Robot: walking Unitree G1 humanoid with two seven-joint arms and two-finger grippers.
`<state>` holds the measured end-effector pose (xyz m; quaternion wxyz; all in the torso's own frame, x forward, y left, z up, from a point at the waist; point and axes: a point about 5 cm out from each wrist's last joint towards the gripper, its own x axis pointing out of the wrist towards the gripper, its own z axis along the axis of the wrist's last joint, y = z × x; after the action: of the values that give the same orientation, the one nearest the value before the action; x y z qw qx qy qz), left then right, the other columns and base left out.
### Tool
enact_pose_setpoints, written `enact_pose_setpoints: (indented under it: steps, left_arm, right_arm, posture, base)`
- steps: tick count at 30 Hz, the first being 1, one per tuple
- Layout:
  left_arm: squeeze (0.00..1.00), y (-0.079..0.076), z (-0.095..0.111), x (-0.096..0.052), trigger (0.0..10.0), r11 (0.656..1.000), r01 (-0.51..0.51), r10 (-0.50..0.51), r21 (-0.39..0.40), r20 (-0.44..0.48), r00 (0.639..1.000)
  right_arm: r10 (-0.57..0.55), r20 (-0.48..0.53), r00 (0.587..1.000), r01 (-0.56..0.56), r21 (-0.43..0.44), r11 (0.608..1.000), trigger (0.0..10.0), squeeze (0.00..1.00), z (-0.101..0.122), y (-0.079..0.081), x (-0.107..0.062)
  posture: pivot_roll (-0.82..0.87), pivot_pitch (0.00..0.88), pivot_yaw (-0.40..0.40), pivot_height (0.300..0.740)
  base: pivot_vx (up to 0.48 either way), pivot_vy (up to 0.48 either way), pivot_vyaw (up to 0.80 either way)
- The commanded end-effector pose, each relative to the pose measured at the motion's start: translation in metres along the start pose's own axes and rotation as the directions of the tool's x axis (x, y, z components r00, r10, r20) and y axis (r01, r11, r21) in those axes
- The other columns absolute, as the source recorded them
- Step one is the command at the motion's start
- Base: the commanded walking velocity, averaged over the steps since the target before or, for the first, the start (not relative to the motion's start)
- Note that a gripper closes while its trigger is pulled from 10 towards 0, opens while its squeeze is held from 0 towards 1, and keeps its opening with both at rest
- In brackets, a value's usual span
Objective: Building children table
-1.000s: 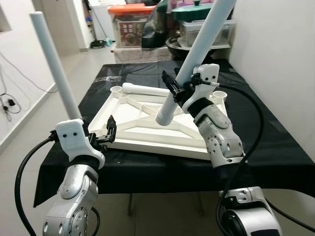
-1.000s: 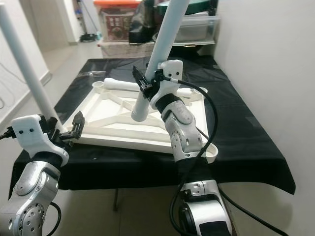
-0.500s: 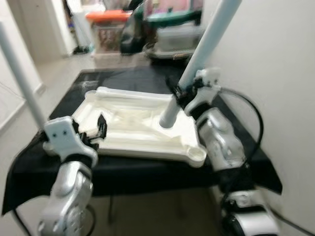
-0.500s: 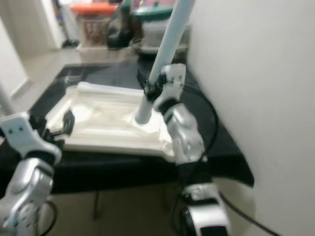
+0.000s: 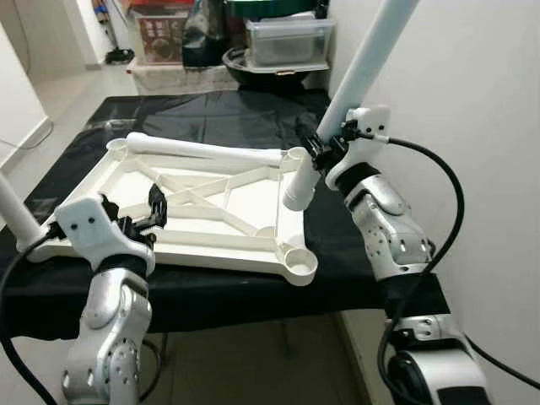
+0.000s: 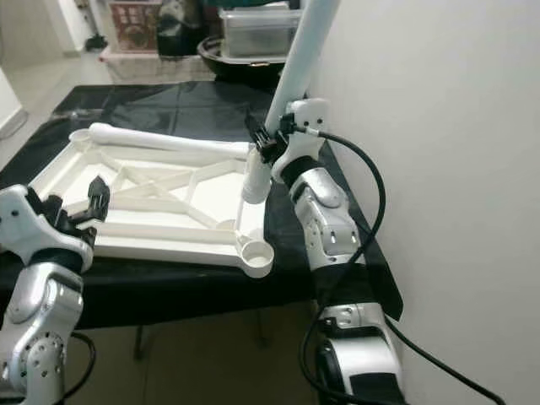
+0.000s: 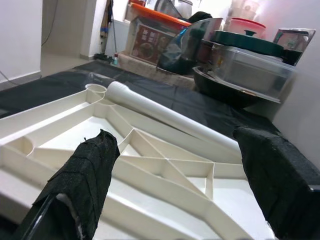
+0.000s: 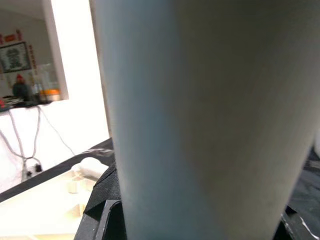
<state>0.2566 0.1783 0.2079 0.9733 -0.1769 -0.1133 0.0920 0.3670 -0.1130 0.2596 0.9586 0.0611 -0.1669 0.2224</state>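
Jaws of left gripper spread wide, empty, hovering just above tabletop near its left front part. Tabletop lies upside down on black cloth, ribs up. Loose leg lies flat along tabletop's far edge. Right gripper clenched on tilted leg, whose lower end hangs just above tabletop's right edge, near far right socket. Front right socket open.
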Motion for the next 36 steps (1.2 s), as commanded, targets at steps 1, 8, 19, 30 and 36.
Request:
enact_pose_setpoints:
  steps: [1,8,19,30,36]
  left_arm:
    - [0.00,0.001,-0.004,-0.002,10.0,1.000,-0.009,0.009,0.013,-0.013,1.000]
    - [0.00,-0.011,-0.008,-0.007,10.0,0.999,0.037,-0.036,0.026,-0.037,0.999]
    - [0.00,-0.027,-0.008,-0.021,10.0,0.991,0.120,-0.116,0.065,-0.062,0.991]
    - [0.00,-0.044,-0.013,-0.053,10.0,0.974,0.224,-0.216,0.044,-0.140,0.966]
    - [0.00,-0.046,-0.011,-0.063,10.0,0.969,0.242,-0.233,0.040,-0.165,0.958]
  right_arm:
    - [0.026,0.021,0.999,-0.025,-0.010,1.000,10.0,0.00,0.005,0.006,0.005]
    - [-0.012,0.021,1.000,0.013,-0.035,0.999,10.0,0.00,0.006,-0.007,0.002]
    - [-0.020,-0.033,0.999,0.017,-0.081,0.997,10.0,0.00,0.021,-0.056,0.015]
    - [0.437,-0.126,0.891,-0.424,0.115,0.898,10.0,0.00,0.032,-0.058,0.015]
    - [0.584,-0.087,0.807,-0.565,0.174,0.806,10.0,0.00,0.039,-0.048,0.018]
  posture:
    - [-0.01,0.000,-0.006,0.740]
    - [0.00,0.000,0.005,0.740]
    - [0.06,0.055,0.003,0.740]
    - [0.09,0.171,0.024,0.740]
    - [0.11,0.200,0.027,0.740]
  base:
    - [0.000,0.000,0.00]
    - [0.000,0.000,0.00]
    - [0.000,0.000,0.00]
    - [0.000,0.000,0.00]
    - [0.000,0.000,0.00]
